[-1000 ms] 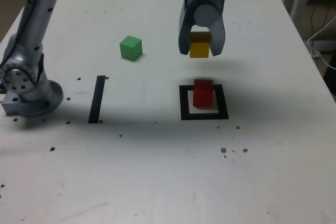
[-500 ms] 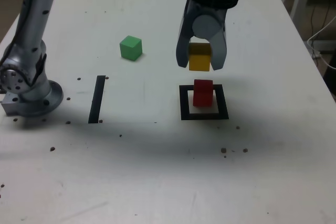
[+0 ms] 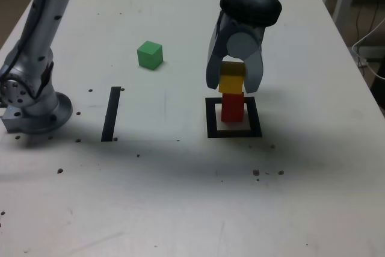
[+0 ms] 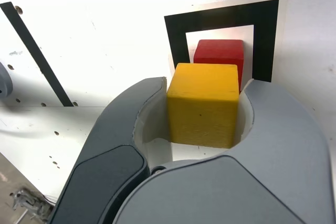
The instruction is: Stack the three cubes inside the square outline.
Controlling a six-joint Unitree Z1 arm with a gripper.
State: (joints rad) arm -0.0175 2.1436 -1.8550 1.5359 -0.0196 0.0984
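White desk [image 3: 180,209] lay below; jaws pinched the yellow cube [image 3: 231,80] directly above the red cube [image 3: 232,106], not yet touching.

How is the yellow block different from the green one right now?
The yellow cube is held between the gripper fingers, over the red cube in the square outline; the green cube sits free on the table, outside the outline. Both look the same size and shape.

The red cube [image 3: 232,106] stands inside the black square outline [image 3: 211,118]. The yellow cube [image 3: 231,82] sits directly above it, clamped in the gripper [image 3: 234,82]. The green cube [image 3: 150,55] lies well apart on the table [image 3: 180,197].
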